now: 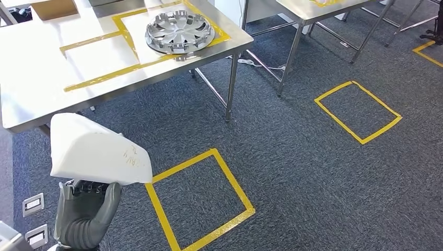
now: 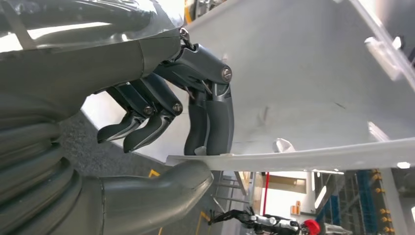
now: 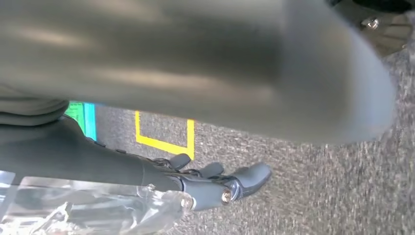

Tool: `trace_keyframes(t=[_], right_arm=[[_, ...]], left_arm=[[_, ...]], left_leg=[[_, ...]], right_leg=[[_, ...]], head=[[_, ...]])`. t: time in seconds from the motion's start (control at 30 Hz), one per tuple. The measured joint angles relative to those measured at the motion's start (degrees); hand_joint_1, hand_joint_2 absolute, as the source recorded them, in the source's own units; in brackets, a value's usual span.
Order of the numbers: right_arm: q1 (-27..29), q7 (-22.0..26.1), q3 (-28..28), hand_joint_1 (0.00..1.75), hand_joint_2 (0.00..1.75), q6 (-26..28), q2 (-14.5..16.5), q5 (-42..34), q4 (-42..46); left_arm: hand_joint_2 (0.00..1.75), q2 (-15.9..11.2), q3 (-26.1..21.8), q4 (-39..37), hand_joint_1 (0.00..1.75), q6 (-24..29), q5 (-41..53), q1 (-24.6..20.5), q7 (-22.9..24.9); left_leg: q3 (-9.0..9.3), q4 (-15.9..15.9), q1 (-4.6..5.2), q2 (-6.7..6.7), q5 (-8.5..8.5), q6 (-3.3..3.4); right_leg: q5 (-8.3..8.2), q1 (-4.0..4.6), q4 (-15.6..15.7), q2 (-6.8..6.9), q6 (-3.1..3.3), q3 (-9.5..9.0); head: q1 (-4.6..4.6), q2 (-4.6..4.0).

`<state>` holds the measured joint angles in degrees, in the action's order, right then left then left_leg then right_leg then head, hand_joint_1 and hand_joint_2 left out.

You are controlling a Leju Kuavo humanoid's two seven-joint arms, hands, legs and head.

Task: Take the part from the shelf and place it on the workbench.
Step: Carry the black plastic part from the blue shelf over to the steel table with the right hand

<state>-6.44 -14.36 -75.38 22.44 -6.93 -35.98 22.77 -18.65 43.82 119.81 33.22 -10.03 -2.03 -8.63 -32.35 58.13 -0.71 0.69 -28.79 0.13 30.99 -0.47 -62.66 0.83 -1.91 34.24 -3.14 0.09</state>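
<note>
Head view, lower left: left hand (image 1: 86,212) gripping white part (image 1: 96,150), fingers (image 2: 210,122) and thumb pinching its edge. Upper left: tabletop (image 1: 36,78) with hubcap (image 1: 179,31). Right hand (image 3: 215,183): fingers' state unclear.

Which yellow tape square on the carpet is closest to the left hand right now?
The near square, just right of the left hand that holds the white part. The other full square lies farther off beyond the workbench leg.

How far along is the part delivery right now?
Pickup looks done: the left hand holds the white part, thumb under its edge and fingers over it. It is in carry, short of the workbench, where a hubcap already lies. Placing it there is left.
</note>
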Motion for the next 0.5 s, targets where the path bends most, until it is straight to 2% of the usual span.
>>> trace_keyframes(t=[0.07, 0.1, 0.13, 0.17, 0.23, 0.27, 0.3, 0.33, 0.4, 0.43, 0.5], right_arm=[[0.0, 0.0, 0.0, 0.0, 0.0, 0.0, 0.0, 0.0, 0.0], [0.1, 0.0, 0.0, 0.0, 0.0, 0.0, 0.1, 0.0, 0.0], [0.1, 0.0, 0.0, 0.0, 0.0, 0.0, 0.1, 0.0, 0.0], [0.2, 0.0, 0.0, 0.0, 0.0, 0.0, 0.1, 0.0, 0.0], [0.2, 0.0, 0.0, 0.0, 0.0, 0.0, 0.1, 0.0, -0.1], [0.2, 0.0, 0.0, 0.0, 0.0, 0.0, 0.0, 0.0, -0.1], [0.2, 0.0, 0.0, 0.0, 0.0, -0.1, 0.0, 0.0, -0.1], [0.2, 0.0, 0.0, 0.0, 0.0, -0.1, 0.0, 0.0, -0.1], [0.2, 0.0, 0.0, 0.0, 0.0, -0.1, 0.0, 0.0, -0.2], [0.2, 0.0, 0.0, 0.0, 0.0, -0.1, 0.0, 0.0, -0.2], [0.1, 0.1, 0.0, 0.0, 0.0, 0.1, 0.1, 0.0, -0.2]], left_arm=[[1.75, 0.0, 0.0, 0.0, 1.75, 0.0, 0.0, 0.0, 0.0], [1.75, 0.0, 0.0, 0.0, 1.75, 0.0, 0.0, 0.0, 0.0], [1.75, 0.0, 0.0, 0.0, 1.75, 0.0, 0.0, 0.0, 0.0], [1.75, 0.0, 0.0, 0.0, 1.75, 0.0, 0.0, 0.0, 0.0], [1.75, 0.0, 0.0, 0.0, 1.75, 0.0, 0.0, 0.0, 0.0], [1.75, 0.0, 0.0, 0.0, 1.75, 0.0, 0.0, 0.0, 0.0], [1.75, 0.0, 0.0, 0.0, 1.75, 0.0, 0.0, 0.0, 0.0], [1.75, 0.0, 0.0, 0.0, 1.75, 0.0, 0.0, 0.0, 0.0], [1.75, 0.0, 0.0, 0.0, 1.75, 0.0, 0.0, 0.0, 0.0], [1.75, 0.0, 0.0, 0.0, 1.75, 0.0, 0.0, 0.0, 0.0], [1.75, 0.0, 0.0, 0.0, 1.75, 0.0, 0.0, -0.1, 0.0]], left_leg=[[0.0, 0.0, 0.13, 0.27, -0.05, 0.32], [0.01, 0.1, 0.21, 0.49, -0.08, 0.39], [0.03, 0.1, 0.29, 0.8, -0.12, 0.43], [0.06, 0.2, 0.34, 1.17, -0.17, 0.45], [0.16, 0.3, 0.35, 1.96, -0.33, 0.3], [0.11, 0.5, 0.4, 2.35, -0.42, 0.16], [-0.02, 0.6, 0.38, 2.7, -0.45, -0.07], [-0.18, 0.6, 0.31, 3.0, -0.45, -0.33], [-0.36, 0.5, 0.16, 3.48, -0.41, -0.96], [-0.26, 0.5, 0.18, 3.27, -0.44, -1.19], [0.12, 0.1, 0.35, 2.69, -0.42, -0.77]], right_leg=[[3.4, -0.02, -7.5, -0.34, -0.15, 3.6], [4.26, -0.01, -10.6, -0.35, -0.15, 5.15], [4.06, 0.0, -11.9, -0.38, -0.08, 5.95], [2.68, 0.01, -10.9, -0.51, 0.07, 5.66], [-1.56, 0.01, -3.9, -1.78, 0.61, 2.66], [-3.04, -0.01, -0.3, -2.69, 0.86, 1.06], [-3.68, 0.03, 2.1, -3.4, 1.04, -0.04], [-3.6, 0.1, 3.2, -3.8, 1.17, -0.52], [-3.44, 0.17, 3.8, -3.29, 1.51, -0.75], [-3.42, 0.21, 4.0, -3.04, 1.62, -0.87], [-3.42, 0.14, 4.4, -2.73, 1.73, -1.18]], head=[[-0.2, 0.0], [-0.2, 0.0], [-0.21, 0.0], [-0.21, 0.0], [-0.21, 0.0], [-0.16, 0.0], [-0.16, 0.0], [-0.14, 0.0], [-0.18, 0.0], [-0.12, 0.0], [0.21, 0.0]])
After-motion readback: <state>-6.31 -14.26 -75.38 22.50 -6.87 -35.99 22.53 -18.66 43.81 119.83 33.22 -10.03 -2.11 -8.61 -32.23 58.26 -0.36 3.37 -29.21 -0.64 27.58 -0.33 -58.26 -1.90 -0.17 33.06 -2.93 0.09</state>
